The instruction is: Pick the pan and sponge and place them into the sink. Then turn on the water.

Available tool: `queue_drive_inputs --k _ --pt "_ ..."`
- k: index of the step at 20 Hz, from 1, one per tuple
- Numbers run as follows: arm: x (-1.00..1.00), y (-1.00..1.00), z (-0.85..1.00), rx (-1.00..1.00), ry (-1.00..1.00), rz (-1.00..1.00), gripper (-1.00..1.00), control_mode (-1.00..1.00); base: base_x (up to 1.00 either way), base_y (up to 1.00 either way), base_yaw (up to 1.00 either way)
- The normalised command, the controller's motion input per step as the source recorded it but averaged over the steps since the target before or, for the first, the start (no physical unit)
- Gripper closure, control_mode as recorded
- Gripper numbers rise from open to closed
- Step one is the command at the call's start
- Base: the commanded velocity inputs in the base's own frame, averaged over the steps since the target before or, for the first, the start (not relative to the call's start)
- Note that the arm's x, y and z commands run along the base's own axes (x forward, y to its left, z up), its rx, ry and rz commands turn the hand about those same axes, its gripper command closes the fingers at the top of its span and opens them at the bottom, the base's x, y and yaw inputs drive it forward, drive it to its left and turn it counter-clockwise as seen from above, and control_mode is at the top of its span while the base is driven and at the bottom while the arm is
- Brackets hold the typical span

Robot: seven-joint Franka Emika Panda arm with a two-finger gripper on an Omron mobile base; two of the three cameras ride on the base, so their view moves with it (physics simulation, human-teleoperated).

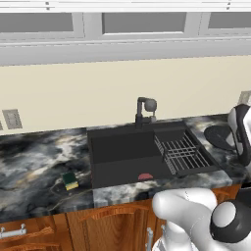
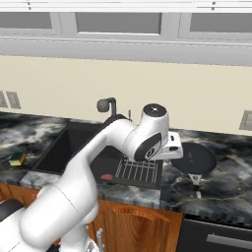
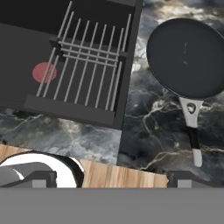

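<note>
The black pan (image 3: 187, 57) lies on the marble counter right of the sink, its thin handle (image 3: 194, 135) pointing toward the counter's front edge. It also shows in the right base view as the pan (image 2: 197, 157), just right of my hand. My gripper (image 3: 111, 178) hangs open and holds nothing, high above the counter front between the dish rack and the pan. The yellow sponge (image 1: 70, 181) with its green top sits on the counter left of the black sink (image 1: 122, 147). The black faucet (image 1: 146, 110) stands at the sink's back, and no blue stream falls from it.
A wire dish rack (image 3: 87, 70) fills the sink's right part, and a red drain piece (image 3: 44, 72) lies on the basin floor. Wooden cabinet fronts (image 1: 98, 225) run under the counter. Wall outlets (image 1: 12, 118) sit on the backsplash.
</note>
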Motion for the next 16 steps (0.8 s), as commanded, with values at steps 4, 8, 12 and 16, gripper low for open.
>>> queue_drive_inputs --k 4,8,12,16 --pt "0.00 -0.32 -0.26 -0.03 0.00 0.00 -1.00 -1.00 0.00 0.00 0.00" --pt "0.00 -0.28 -0.30 -0.04 0.00 0.00 -1.00 -1.00 0.00 0.00 0.00" --pt "0.00 -0.28 -0.28 -0.02 0.00 0.00 -1.00 -1.00 0.00 0.00 0.00" --pt "0.00 -0.32 -0.26 0.00 0.00 0.00 -1.00 -1.00 0.00 0.00 0.00"
